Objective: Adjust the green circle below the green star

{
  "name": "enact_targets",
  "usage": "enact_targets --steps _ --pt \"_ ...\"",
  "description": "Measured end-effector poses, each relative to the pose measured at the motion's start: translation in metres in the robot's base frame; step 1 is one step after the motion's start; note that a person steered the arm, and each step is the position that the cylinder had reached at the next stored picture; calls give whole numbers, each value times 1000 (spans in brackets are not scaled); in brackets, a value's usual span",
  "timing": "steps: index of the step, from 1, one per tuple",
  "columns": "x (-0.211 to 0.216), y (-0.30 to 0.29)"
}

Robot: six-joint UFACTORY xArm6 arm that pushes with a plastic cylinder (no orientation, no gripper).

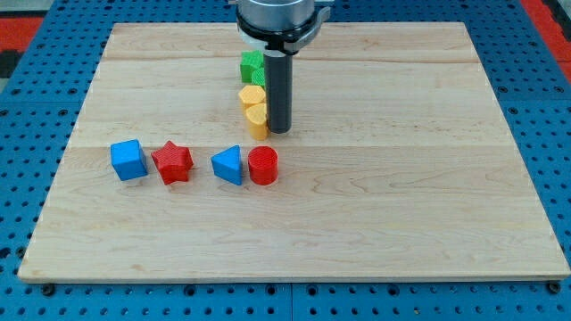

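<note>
four blocks sit in a row nearest us, on the lower left part of the wooden board (428, 223). reading across from nine o'clock toward the centre, we find a blue cube (128, 160), a red star (172, 162), a blue triangle-like block (228, 166) and a red cylinder (263, 166). the cube and the star are just beside each other; the blue triangle and the red cylinder are touching or nearly so.

farther back, toward twelve o'clock from the red cylinder, we see two yellow blocks stacked in line up the board: a lower yellow block (257, 114), perhaps heart shaped, and an upper yellow block (251, 94) right behind it. my tip (280, 131) rests on the board at three o'clock of the lower yellow block, just beside it or touching; we cannot tell which.

farthest away, at twelve o'clock of the yellow blocks, a green block (252, 68) shows, partly hidden by the dark rod. its shape, and whether it is one block or two, we cannot tell. there is no pincer on this arm, so nothing is held.
</note>
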State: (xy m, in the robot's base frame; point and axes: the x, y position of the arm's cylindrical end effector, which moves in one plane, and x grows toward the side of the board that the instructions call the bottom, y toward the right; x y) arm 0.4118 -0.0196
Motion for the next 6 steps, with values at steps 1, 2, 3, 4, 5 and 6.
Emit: enact_targets --steps 1,2,3,4,5,6 --pt "0 -11" --pt "-5 17" --pt "-43 43" --pt "-72 40" --pt "-72 10" --pt "-78 -3"
